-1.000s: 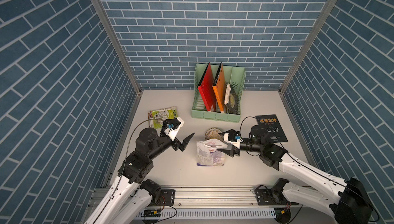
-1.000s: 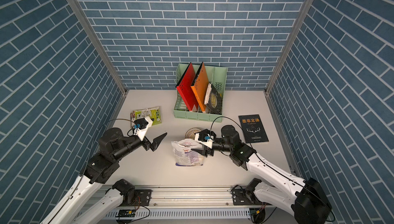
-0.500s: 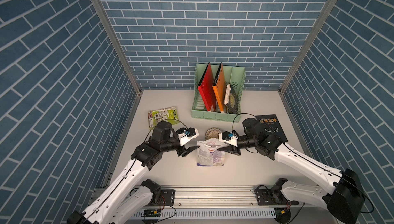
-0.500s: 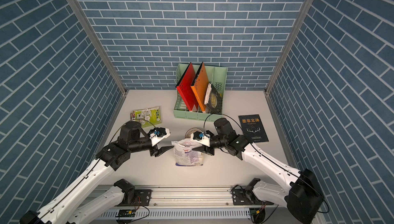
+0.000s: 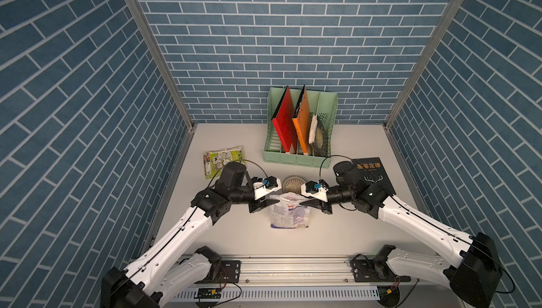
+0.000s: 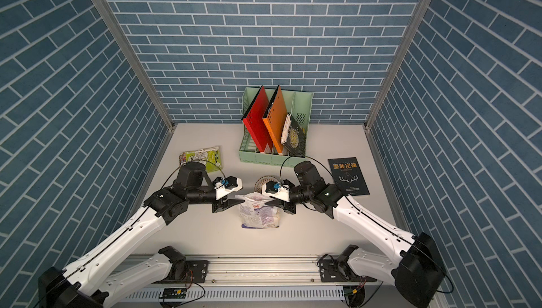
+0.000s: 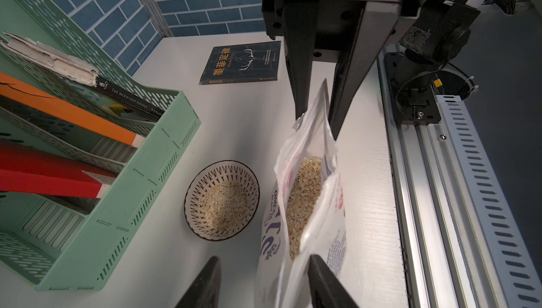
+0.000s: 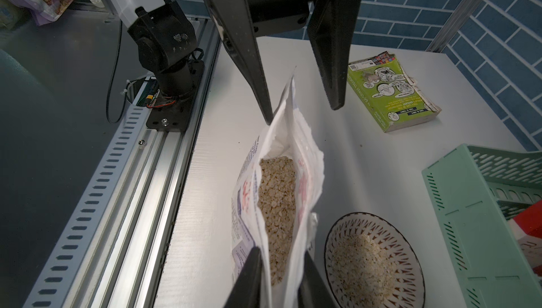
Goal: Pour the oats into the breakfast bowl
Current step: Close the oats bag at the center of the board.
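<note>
The white oats pouch (image 5: 289, 212) (image 6: 259, 212) stands upright mid-table, its mouth open, with pale oats (image 8: 277, 192) showing inside. Just behind it sits the breakfast bowl (image 5: 291, 183) (image 7: 202, 180), patterned with a dark rim, holding oats (image 7: 224, 207) in its bottom. My left gripper (image 5: 275, 202) (image 7: 264, 258) is at the pouch's left top edge. Its jaws stand apart around that edge, and one finger touches the pouch. My right gripper (image 5: 305, 203) (image 8: 281, 251) pinches the right top edge, a finger pressed on each wall.
A green file rack (image 5: 299, 160) with red and orange folders and books stands at the back. A black book (image 5: 372, 171) lies at the right and a green cartoon-printed packet (image 5: 223, 158) at the left. The aluminium rail (image 5: 293, 265) runs along the front edge.
Both arms have reached inward to the pouch's top corners. Both grippers have narrowed from wide open, the right one closing onto the pouch's edge.
</note>
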Robot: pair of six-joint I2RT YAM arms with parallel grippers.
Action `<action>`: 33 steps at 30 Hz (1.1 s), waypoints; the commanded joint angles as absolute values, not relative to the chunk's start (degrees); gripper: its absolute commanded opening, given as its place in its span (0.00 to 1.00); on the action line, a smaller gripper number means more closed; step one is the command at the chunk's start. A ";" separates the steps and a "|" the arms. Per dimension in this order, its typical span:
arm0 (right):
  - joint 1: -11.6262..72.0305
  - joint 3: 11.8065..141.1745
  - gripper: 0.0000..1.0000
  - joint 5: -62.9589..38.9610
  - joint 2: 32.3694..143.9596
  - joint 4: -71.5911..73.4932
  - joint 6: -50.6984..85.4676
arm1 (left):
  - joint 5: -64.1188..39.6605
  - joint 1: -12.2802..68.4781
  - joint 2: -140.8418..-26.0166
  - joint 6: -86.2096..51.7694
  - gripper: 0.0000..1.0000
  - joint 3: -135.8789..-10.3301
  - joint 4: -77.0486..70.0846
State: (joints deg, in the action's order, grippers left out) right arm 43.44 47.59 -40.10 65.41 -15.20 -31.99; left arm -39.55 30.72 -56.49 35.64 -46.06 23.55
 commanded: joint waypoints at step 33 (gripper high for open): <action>46.53 51.19 0.00 -37.78 69.70 -10.59 -29.87 | -38.92 31.72 -53.40 38.21 0.00 -46.06 23.92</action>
